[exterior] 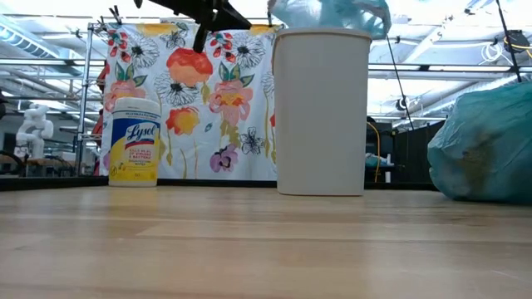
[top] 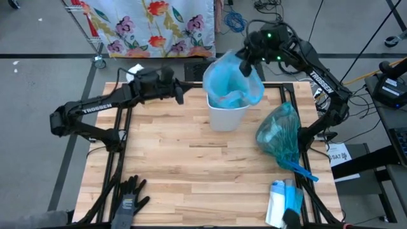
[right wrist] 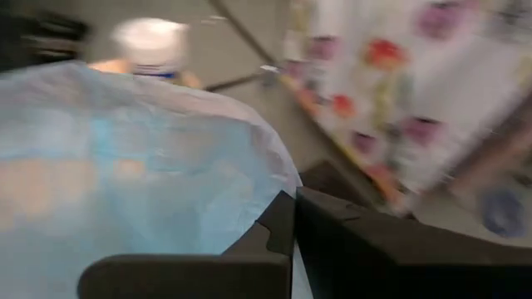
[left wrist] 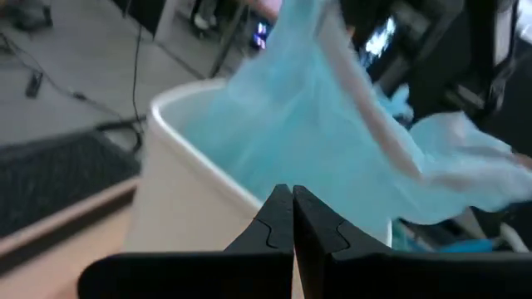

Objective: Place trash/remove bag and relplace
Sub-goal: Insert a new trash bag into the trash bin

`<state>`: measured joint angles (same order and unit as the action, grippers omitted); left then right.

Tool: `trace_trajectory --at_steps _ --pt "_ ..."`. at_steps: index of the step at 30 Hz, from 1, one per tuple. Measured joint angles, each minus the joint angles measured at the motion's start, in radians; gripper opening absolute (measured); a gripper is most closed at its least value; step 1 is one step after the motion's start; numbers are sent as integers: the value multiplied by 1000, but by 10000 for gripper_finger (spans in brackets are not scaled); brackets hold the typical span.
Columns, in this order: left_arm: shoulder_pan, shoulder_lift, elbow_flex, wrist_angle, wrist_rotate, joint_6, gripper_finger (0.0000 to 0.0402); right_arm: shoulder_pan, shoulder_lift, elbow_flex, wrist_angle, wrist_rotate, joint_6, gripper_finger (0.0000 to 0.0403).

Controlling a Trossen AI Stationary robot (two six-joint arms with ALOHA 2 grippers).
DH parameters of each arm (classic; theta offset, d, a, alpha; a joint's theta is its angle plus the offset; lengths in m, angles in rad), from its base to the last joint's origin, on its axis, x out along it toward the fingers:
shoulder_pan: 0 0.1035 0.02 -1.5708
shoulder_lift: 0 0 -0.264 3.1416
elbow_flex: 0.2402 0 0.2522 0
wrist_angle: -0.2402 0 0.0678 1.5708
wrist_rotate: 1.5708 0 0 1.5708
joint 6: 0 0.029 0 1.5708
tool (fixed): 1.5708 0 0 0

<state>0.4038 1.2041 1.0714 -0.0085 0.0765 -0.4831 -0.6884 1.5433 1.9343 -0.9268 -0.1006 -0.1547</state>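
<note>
Your right claw is closing on the far rim of the new blue bag, which is sitting in the white bin near the far edge of the worktop; it seems to be pinching the film. Your left claw is waiting closed and empty beside the bin. The full trash bag is lying by the right edge. The thin film may be slipping or tearing if you pull hard, and the light bin may tip.

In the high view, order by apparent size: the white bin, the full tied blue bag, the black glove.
1. White bin and full tied blue bag: about alike, so I won't rank them.
2. Black glove: smallest.
</note>
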Motion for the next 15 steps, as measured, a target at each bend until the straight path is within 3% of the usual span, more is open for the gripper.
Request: trace_trajectory --at_steps 2,6,9,15 --pt "26 0 0 46 18 2 0 -6 2 0 0 87 25 0" --pt "83 0 0 210 179 20 0 -27 16 0 0 154 102 0" --pt "115 0 3 325 275 18 0 -33 36 0 10 150 157 0" --pt "145 64 117 329 371 20 0 -9 79 0 47 56 170 0"
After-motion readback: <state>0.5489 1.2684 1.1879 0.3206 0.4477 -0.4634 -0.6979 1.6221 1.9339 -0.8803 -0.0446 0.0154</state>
